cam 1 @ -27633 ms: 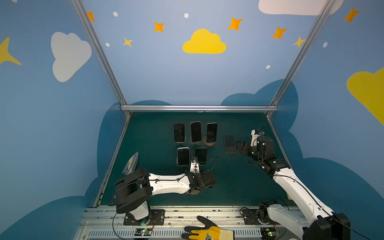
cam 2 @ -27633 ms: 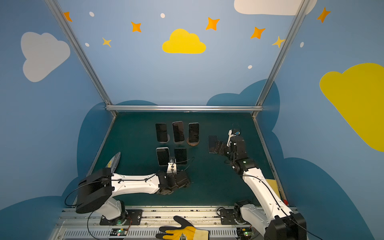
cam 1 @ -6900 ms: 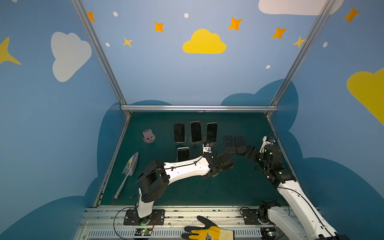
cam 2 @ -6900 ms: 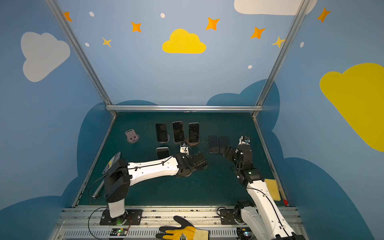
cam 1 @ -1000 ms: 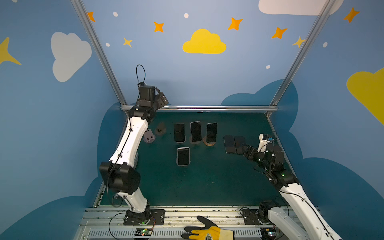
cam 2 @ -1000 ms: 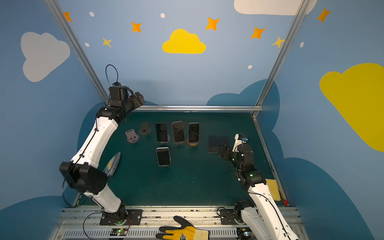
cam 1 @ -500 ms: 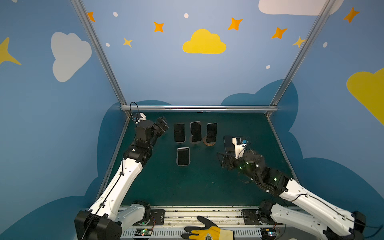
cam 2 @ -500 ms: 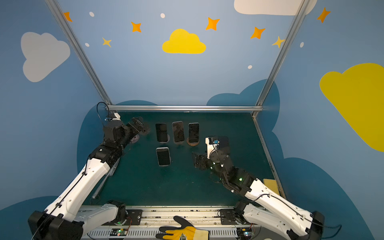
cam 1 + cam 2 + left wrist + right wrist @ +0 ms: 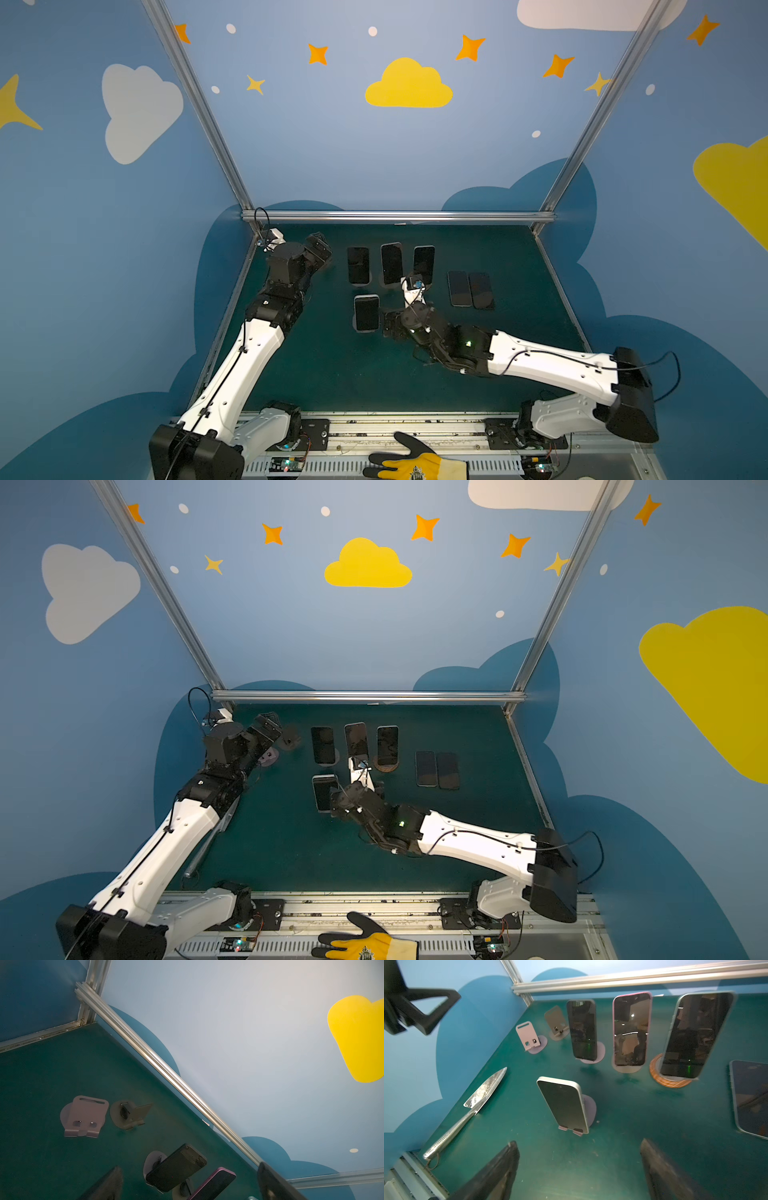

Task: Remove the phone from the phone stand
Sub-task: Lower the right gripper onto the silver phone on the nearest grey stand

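Several phones stand on phone stands. A white-edged phone leans on a lilac stand in the front row. Three more phones stand in the back row; the right one rests on a wooden ring stand. My right gripper is open and empty, low over the mat just right of the front phone. My left gripper is open and empty at the back left, facing the back row's black phone.
Two empty stands, a lilac stand and a grey stand, sit at the back left. Two phones lie flat at the right. A steel knife lies along the left edge. A glove rests on the front rail.
My right gripper left the flat phones, opened, and swung left to beside the front phone. My left arm came down from high at the back wall to the back-left stands.
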Robot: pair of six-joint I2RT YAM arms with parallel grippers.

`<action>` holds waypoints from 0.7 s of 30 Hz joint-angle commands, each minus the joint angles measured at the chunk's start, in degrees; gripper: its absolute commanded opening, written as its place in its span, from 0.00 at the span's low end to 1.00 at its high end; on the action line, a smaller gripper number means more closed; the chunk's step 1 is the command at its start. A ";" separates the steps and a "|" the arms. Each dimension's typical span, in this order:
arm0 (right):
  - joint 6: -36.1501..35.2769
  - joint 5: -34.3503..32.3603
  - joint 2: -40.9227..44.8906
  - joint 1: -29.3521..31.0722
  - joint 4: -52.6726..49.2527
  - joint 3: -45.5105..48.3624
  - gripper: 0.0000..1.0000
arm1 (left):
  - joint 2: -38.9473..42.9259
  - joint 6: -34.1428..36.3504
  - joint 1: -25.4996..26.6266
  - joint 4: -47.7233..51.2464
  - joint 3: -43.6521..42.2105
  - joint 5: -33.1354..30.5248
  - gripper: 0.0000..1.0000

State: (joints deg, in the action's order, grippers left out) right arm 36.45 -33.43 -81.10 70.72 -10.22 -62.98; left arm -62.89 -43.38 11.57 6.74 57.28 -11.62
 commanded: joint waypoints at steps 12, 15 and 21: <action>-2.33 -15.35 -19.50 4.04 12.79 -10.53 0.92 | -0.10 -0.57 -2.17 -2.36 -1.03 -1.19 1.00; -2.71 -17.26 -21.56 3.60 11.53 -12.80 0.93 | -0.10 -0.89 -2.30 -2.43 -1.11 -1.11 1.00; -2.07 -15.82 -23.50 1.22 7.02 -16.22 0.94 | 0.58 -1.62 -4.25 -2.76 -0.84 0.93 1.00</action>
State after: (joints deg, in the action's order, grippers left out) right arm 34.04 -47.64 -103.81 73.08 -0.99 -77.06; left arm -62.89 -44.42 8.12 5.34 56.71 -11.75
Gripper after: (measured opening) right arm 0.938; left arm 0.998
